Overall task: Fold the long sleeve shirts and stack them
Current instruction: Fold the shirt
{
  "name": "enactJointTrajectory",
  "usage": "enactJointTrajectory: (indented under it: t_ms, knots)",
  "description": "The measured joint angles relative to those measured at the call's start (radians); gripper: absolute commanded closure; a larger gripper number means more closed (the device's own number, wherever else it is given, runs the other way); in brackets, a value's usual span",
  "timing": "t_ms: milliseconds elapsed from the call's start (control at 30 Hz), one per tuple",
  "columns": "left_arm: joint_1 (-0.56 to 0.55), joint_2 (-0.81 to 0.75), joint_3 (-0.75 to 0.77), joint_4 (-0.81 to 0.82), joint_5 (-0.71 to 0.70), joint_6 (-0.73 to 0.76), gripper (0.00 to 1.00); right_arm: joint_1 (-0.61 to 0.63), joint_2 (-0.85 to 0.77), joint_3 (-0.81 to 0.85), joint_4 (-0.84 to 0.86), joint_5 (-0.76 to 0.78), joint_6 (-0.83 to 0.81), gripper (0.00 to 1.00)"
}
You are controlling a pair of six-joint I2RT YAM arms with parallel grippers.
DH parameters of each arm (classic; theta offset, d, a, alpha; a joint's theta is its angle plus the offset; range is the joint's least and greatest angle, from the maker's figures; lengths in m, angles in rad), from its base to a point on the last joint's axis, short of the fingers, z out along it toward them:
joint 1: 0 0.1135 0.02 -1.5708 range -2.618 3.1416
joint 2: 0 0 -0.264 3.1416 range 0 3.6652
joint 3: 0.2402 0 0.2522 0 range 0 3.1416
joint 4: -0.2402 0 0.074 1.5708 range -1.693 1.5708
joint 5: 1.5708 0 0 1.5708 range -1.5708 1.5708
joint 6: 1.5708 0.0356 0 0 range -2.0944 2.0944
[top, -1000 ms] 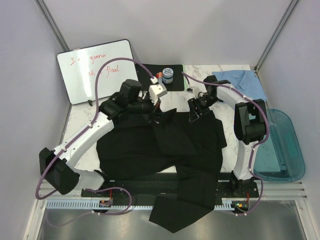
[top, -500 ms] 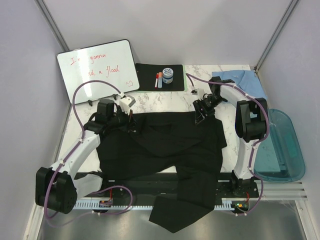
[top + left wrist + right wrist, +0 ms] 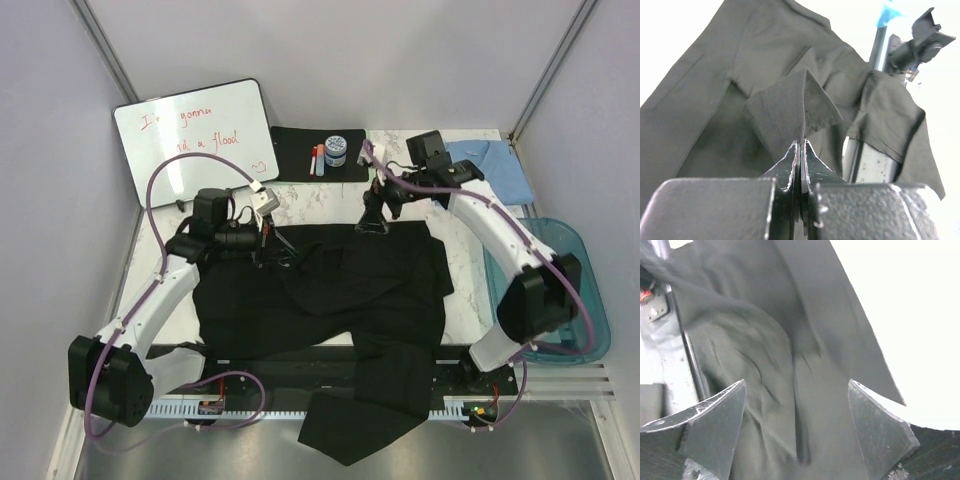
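The black shirt (image 3: pixel 330 295) lies spread over the middle of the white marbled bench (image 3: pixel 460 260). It is a large piece of matte woven cloth, rumpled into broad soft folds. One long flap (image 3: pixel 365 420) hangs over the near edge between the two arm bases.

The left end effector (image 3: pixel 266 246) is over the shirt, left of centre, with its jaws pressed together on a pinch of the black cloth. In the left wrist view the two dark, rough-surfaced fingers (image 3: pixel 790 167) meet on a doubled fold of the fabric (image 3: pixel 790 107). The fold stands up from them in a tent-like peak with a sharp crease.

The right end effector (image 3: pixel 372 220) is over the shirt's far edge, right of centre, with its jaws wide apart. From its own camera the wedge-shaped fingers (image 3: pixel 715 420) stand on either side of creased black cloth (image 3: pixel 770 340) with nothing between them.

The light blue shirt (image 3: pixel 495 165) lies in the far right corner of the bench, a smooth, flat shape well apart from the black one.

Along the back edge are a white rectangular whiteboard (image 3: pixel 195 140) with red handwriting and a flat black mat (image 3: pixel 290 150). The mat holds marker pens (image 3: pixel 317 158) and a small round jar (image 3: pixel 336 150). A translucent teal plastic tray (image 3: pixel 565 300) with rounded corners lies at the right edge.
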Motion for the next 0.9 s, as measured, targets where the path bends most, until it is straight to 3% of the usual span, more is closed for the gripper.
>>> enactJointTrajectory:
  t_ms: [200, 300, 433, 667, 767, 800, 900]
  knots:
    - [-0.010, 0.015, 0.060, -0.071, 0.082, 0.072, 0.98, 0.226, -0.223, -0.066, 0.052, 0.056, -0.241, 0.04]
    - [-0.014, 0.017, 0.062, -0.099, 0.104, 0.095, 0.97, 0.278, -0.225, -0.092, 0.037, 0.094, -0.346, 0.04]
    - [-0.026, 0.027, 0.064, -0.124, 0.124, 0.118, 0.97, 0.346, -0.216, -0.148, 0.004, 0.167, -0.447, 0.11]
    - [-0.074, 0.034, 0.072, -0.158, 0.134, 0.145, 0.97, 0.429, -0.203, -0.152, 0.030, 0.252, -0.497, 0.18]
    - [-0.080, 0.040, 0.075, -0.163, 0.134, 0.148, 0.97, 0.457, -0.180, -0.145, 0.040, 0.268, -0.496, 0.29]
    - [-0.082, 0.043, 0.076, -0.164, 0.134, 0.148, 0.97, 0.466, -0.173, -0.140, 0.039, 0.272, -0.494, 0.41]
    - [-0.082, 0.054, 0.086, -0.164, 0.133, 0.148, 0.97, 0.496, -0.158, -0.119, 0.039, 0.274, -0.478, 0.56]
